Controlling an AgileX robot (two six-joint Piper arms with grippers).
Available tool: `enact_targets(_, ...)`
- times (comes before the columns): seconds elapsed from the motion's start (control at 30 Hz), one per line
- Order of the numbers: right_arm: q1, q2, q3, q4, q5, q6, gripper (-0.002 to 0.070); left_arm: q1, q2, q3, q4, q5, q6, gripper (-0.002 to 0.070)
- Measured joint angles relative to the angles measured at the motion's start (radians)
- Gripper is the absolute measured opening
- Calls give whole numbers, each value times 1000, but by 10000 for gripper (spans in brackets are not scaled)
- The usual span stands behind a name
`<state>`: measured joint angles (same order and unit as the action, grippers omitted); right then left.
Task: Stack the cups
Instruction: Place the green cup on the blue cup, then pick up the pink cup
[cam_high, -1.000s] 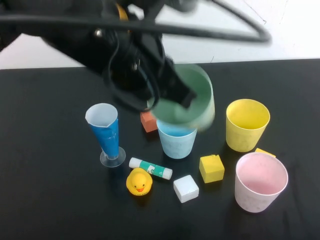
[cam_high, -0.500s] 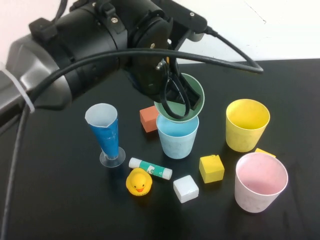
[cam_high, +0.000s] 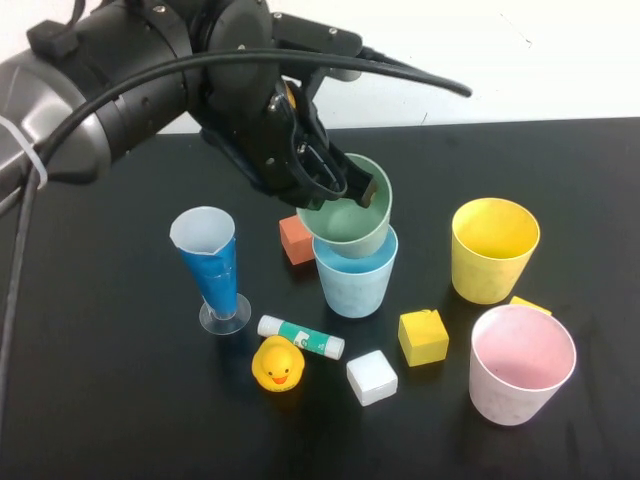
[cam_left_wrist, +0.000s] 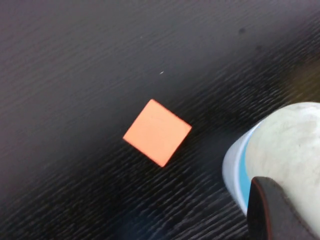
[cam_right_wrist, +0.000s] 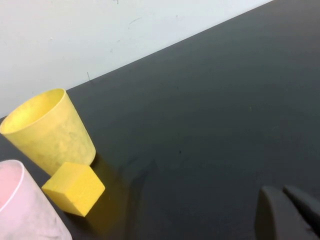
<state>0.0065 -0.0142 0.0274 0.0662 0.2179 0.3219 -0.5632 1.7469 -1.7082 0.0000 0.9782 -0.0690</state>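
My left gripper (cam_high: 356, 186) is shut on the rim of the green cup (cam_high: 340, 215). The green cup is tilted, with its base inside the mouth of the light blue cup (cam_high: 355, 283) at mid table. In the left wrist view the green cup's pale wall (cam_left_wrist: 292, 145) sits in the blue cup's rim (cam_left_wrist: 234, 170), with one dark finger (cam_left_wrist: 272, 212) on it. The yellow cup (cam_high: 494, 248) and the pink cup (cam_high: 521, 362) stand upright to the right. My right gripper (cam_right_wrist: 281, 194) is shut and empty, low over bare table beyond the yellow cup (cam_right_wrist: 48, 129); it is out of the high view.
An orange block (cam_high: 297, 240) lies just behind the blue cup. A tall blue cone glass (cam_high: 212, 268), a glue stick (cam_high: 301, 337), a rubber duck (cam_high: 278, 363), a white block (cam_high: 372, 377) and a yellow block (cam_high: 423, 336) lie in front. Another yellow block (cam_right_wrist: 74, 187) lies by the pink cup.
The left arm has brought the green cup down and slightly left, from above the blue cup into its mouth. The other cups have not moved.
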Motion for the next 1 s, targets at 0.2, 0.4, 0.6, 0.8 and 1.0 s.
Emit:
enact_targets(0.2,0,0,0,0,0,-14,-3,6,14,0,-15,23,26,157)
enact_targets(0.4,0,0,0,0,-26,-52,-3,6,19,0,-15,13,31,298)
enact_targets(0.6,0,0,-11,19,-22,-54,-3,6,-85,0,34,-20,61,141)
enact_targets(0.8,0,28,-218,24,93,-226,-3,6,-303,71,64,-24,115,14)
enact_targets(1.0,0,239,-430,24,345,-463,-3,6,-575,406,15,-125,143,3)
